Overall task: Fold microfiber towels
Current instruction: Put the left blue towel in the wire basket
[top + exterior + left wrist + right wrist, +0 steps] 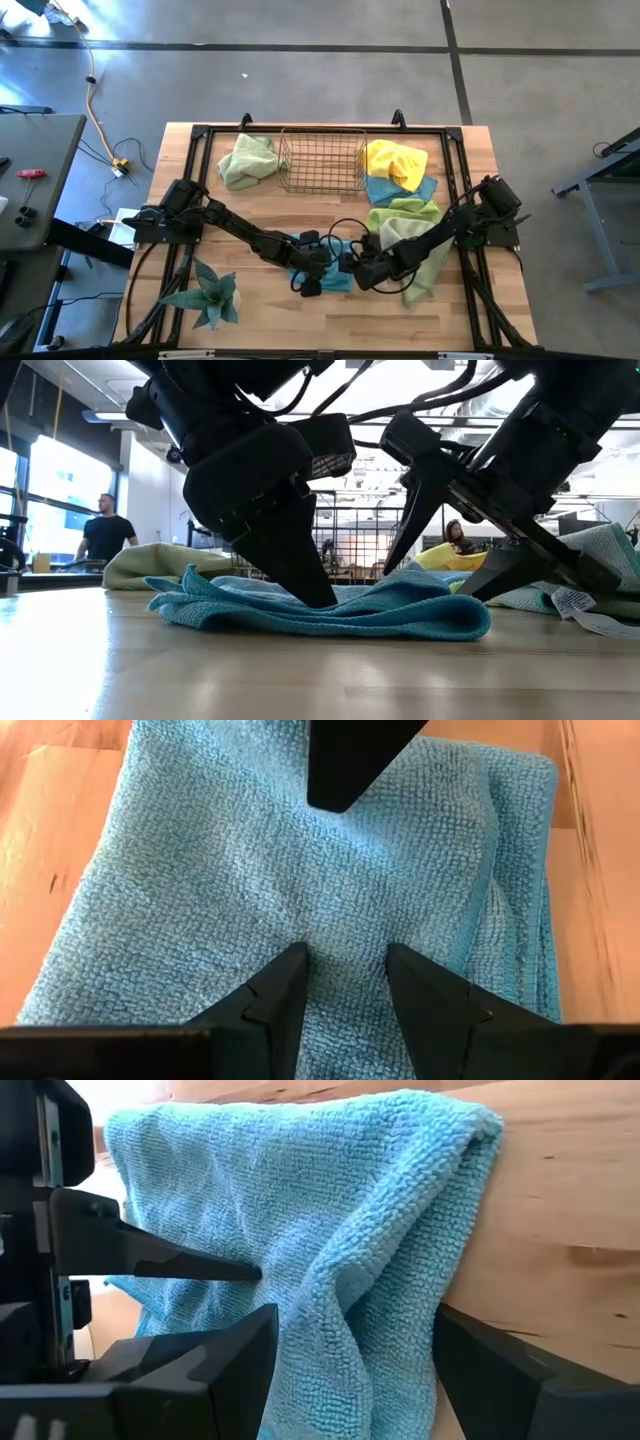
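Two grippers meet on the blue towel (335, 275) — left gripper (345, 982) parted, pinning it; right gripper (355, 1355) spread astride its fold.

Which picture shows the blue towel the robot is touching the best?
The left wrist view: the blue towel fills it, folds and weave clear. The high view shows it mostly hidden under both grippers. The low view shows its folded edge; the right wrist view shows one bunched end.

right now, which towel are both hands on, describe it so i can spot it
On the wooden table, look at the middle, in front of the wire basket. The blue towel lies alone there between both hands, folded flat, unlike the rumpled heap to its right.
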Controlling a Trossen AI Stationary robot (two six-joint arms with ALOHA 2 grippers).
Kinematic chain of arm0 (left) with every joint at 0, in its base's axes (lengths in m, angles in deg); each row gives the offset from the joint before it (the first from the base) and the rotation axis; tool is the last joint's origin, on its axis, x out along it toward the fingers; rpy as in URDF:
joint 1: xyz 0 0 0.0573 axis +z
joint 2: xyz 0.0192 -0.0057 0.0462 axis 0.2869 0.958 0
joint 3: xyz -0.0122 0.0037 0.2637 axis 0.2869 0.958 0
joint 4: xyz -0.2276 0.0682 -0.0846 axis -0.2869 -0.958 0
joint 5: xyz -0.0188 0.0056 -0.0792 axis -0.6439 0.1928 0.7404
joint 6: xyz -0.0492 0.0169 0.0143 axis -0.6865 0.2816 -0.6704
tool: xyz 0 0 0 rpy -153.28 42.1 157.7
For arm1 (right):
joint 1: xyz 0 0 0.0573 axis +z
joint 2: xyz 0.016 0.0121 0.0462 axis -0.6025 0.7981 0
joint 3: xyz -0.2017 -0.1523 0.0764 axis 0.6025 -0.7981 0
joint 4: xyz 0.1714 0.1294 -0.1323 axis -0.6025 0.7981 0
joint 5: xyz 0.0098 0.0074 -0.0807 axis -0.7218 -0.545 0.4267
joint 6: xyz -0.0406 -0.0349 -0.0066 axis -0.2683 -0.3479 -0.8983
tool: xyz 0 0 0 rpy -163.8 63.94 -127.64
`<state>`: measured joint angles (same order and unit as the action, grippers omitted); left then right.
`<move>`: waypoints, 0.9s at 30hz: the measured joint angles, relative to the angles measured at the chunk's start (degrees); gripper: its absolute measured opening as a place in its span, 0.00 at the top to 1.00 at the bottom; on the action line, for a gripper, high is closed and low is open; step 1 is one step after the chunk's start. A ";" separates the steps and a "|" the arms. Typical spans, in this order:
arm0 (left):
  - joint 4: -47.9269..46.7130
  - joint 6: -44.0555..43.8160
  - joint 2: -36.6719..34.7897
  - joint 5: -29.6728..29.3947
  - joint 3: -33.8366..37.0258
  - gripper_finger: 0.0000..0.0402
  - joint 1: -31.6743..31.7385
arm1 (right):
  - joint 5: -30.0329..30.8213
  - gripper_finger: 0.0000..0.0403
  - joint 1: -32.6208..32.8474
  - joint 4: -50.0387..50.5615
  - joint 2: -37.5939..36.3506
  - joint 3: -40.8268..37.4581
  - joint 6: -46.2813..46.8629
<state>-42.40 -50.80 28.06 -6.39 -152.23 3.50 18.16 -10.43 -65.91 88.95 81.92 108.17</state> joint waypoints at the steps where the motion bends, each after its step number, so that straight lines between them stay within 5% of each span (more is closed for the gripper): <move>1: 0.00 -0.06 0.00 -0.04 0.02 0.67 0.01 | 0.06 0.38 -0.01 0.03 0.00 0.00 0.02; 11: 0.00 -0.65 0.02 -0.57 0.04 0.67 -0.02 | -3.92 0.47 -0.21 5.87 -0.07 0.31 0.61; 27: 0.28 -3.49 0.07 -1.88 0.07 0.67 0.10 | -0.87 0.98 -0.05 7.50 0.20 -0.04 -3.07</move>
<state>-42.12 -54.29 28.12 -8.27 -152.17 3.60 17.28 -10.49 -58.41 89.14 81.88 105.10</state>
